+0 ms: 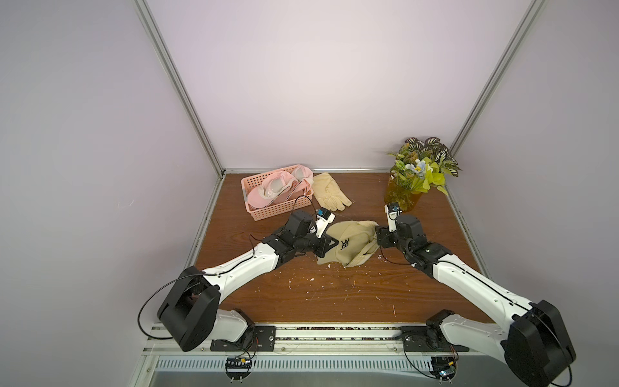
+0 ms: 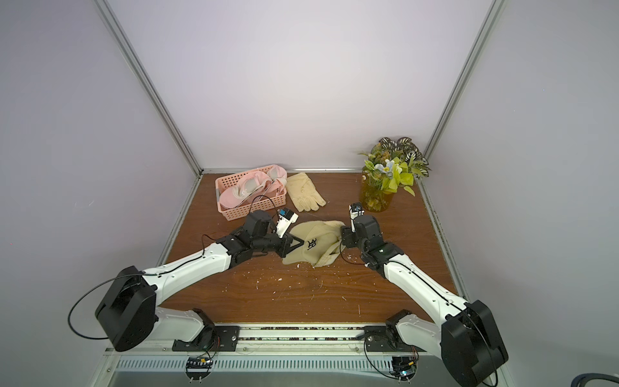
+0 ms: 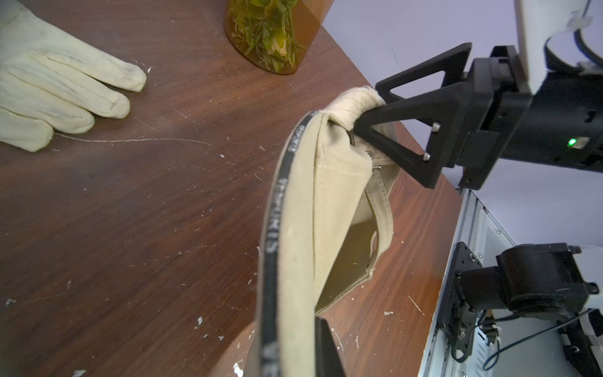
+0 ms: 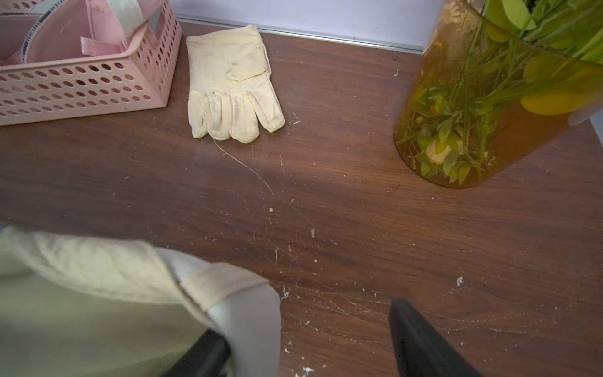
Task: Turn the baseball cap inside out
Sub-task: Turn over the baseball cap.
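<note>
left end effector [image 1: 331, 246] pinching beige baseball cap [image 1: 348, 244] rim to prop it open; right end effector [image 3: 368, 108] spread, fabric draped on one finger, probably regrip next

Left arm [image 1: 241, 268] and right arm [image 1: 469, 281] stretch forward and inward, wrists low, tips facing each other; left claw [image 1: 331, 245] pinched tight, right claw [image 1: 377, 237] jaws spread wide apart.
</note>
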### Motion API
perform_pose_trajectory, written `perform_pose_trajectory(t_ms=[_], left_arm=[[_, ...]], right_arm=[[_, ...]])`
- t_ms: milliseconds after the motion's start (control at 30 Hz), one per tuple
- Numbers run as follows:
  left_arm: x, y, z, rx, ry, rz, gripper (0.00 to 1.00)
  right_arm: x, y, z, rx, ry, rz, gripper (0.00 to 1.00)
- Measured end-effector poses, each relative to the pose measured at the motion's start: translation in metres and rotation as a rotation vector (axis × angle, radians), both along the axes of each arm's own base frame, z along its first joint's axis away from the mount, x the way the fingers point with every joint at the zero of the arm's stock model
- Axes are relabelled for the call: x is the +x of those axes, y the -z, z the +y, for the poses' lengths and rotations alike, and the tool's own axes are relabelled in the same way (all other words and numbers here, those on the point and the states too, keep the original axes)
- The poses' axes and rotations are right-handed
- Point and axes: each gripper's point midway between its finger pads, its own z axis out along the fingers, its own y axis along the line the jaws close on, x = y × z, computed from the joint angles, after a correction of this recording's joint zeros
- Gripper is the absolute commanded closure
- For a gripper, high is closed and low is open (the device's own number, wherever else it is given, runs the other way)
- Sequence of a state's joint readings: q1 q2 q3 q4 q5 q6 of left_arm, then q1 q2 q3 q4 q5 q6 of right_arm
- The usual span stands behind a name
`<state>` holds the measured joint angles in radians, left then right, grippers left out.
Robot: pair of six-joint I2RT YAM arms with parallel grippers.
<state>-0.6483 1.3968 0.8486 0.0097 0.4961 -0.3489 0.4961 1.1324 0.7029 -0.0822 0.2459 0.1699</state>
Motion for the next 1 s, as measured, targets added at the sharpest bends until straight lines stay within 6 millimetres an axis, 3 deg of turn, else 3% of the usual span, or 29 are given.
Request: perform_pose_trajectory(t_ms=[233,400,567,700,800,1000], left_arm=[[0.002,0.01,-0.003,0.005,-0.034,0.093,1.0],[0.003,0.011,-0.001,-0.001,-0.064,0.127,1.0],[0.002,0.012,0.001,-0.018,-0.093,0.156,1.0],[0.003,0.014,0.002,-0.027,-0.125,0.171,1.0],[0.004,0.015,0.003,-0.03,-0.142,0.183,1.0],[0.005,0.015,0.004,-0.032,-0.155,0.194,1.0]], right_arm=[[-0.011,-0.018,0.014,0.052,-0.115,-0.027,0.18],[-0.02,-0.028,0.029,0.102,-0.209,-0.034,0.2],[-0.036,-0.04,0.059,0.192,-0.384,-0.01,0.34],[-0.052,-0.049,0.089,0.289,-0.547,0.025,0.53],[-0.063,-0.043,0.111,0.325,-0.639,0.081,0.65],[-0.068,-0.001,0.138,0.315,-0.68,0.223,0.61]])
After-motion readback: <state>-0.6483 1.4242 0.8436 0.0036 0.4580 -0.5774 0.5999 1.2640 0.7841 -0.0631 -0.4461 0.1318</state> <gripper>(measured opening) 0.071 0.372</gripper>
